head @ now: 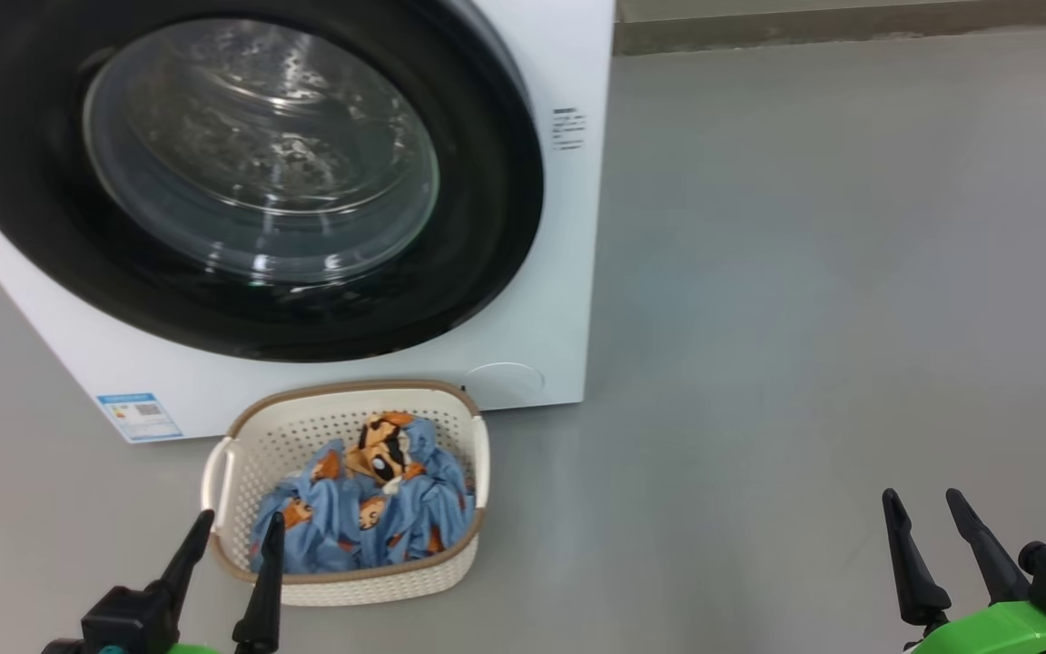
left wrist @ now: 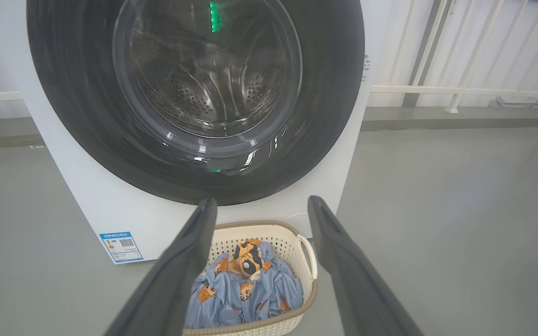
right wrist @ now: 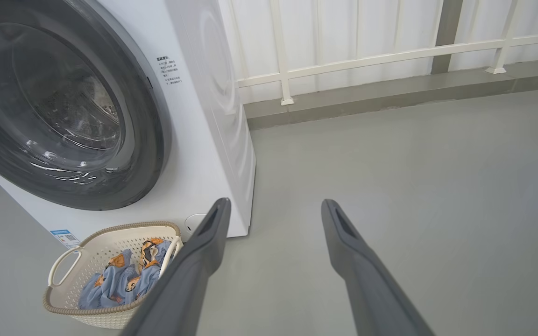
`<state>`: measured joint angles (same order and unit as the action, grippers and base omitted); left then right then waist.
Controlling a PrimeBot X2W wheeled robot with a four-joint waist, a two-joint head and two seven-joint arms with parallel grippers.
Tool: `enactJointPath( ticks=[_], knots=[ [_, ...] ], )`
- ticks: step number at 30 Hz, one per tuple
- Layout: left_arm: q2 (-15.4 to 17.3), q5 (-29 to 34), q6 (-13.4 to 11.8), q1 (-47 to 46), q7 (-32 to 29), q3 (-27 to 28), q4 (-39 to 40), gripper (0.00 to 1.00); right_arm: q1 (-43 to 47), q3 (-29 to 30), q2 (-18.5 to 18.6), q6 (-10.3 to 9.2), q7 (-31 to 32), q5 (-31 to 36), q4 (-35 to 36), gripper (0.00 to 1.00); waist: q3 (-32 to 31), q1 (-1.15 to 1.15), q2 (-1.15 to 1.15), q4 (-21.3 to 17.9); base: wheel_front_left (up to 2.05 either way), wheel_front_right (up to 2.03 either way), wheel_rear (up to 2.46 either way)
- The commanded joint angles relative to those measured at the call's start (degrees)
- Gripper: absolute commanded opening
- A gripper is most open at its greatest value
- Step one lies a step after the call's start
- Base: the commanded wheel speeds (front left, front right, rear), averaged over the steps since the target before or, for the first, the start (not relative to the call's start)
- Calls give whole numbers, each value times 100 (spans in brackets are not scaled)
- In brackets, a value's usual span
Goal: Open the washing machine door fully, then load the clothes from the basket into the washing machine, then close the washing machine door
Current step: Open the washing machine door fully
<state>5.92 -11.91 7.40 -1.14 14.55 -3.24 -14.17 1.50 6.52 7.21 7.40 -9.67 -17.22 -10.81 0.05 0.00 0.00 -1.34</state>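
The white washing machine [head: 568, 300] stands ahead on the floor. Its round black-rimmed door [head: 24, 154] lies shut against the front, and the steel drum shows through the glass. The cream basket [head: 350, 404] sits on the floor just in front of the washing machine, holding the blue clothes [head: 369, 518] with orange animal faces. My left gripper [head: 241, 525] hovers open at the basket's near left corner, nothing between its fingers. My right gripper [head: 921, 501] stands open over bare floor far to the right. The left wrist view shows the door [left wrist: 63, 93] and the basket [left wrist: 292, 233] beyond the open left gripper [left wrist: 262, 205].
Grey floor [head: 804, 272] spreads wide to the right of the washing machine. A white railing [right wrist: 390, 51] on a low kerb runs along the back. A blue label [head: 139, 416] and a round flap [head: 503, 380] sit low on the machine's front.
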Motion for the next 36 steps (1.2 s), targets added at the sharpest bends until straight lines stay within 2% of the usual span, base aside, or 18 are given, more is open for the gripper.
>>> enactJointPath(
  ticks=[1,11,12,13,14,15,27,28,36],
  knots=[
    [116,-14,8,-227,45,189,165,100,-56,-112,71,9,-44,19,123,100,-1,0,0,1,71,71,-143],
    [104,-67,8,-234,45,166,194,100,-118,-107,29,9,-68,-102,68,100,-5,0,0,5,29,29,-58],
    [93,-81,8,-229,45,156,198,100,-144,-114,9,9,-68,-162,57,82,-5,0,0,6,0,0,0],
    [78,-91,8,-224,45,144,202,100,-180,-129,-3,9,-68,-232,41,34,-3,0,0,11,0,0,0],
    [62,-101,9,-221,45,132,209,100,-226,-159,-17,9,-71,-329,25,7,1,0,0,18,0,0,0],
    [45,-112,9,-219,45,120,216,100,-284,-187,-35,9,-79,-443,10,0,6,0,0,24,0,0,0],
    [-162,-224,9,-350,45,-71,324,100,-2036,-949,-163,9,-462,-2436,-335,0,370,0,0,249,0,0,0],
    [-162,-224,9,-350,45,-71,324,100,-2036,-949,-163,9,-462,-2436,-335,0,370,0,0,249,0,0,0],
    [-218,-279,9,-570,45,-175,398,100,-3371,-1206,-89,9,-528,-3865,-658,0,728,0,0,537,0,0,0]
  ],
)
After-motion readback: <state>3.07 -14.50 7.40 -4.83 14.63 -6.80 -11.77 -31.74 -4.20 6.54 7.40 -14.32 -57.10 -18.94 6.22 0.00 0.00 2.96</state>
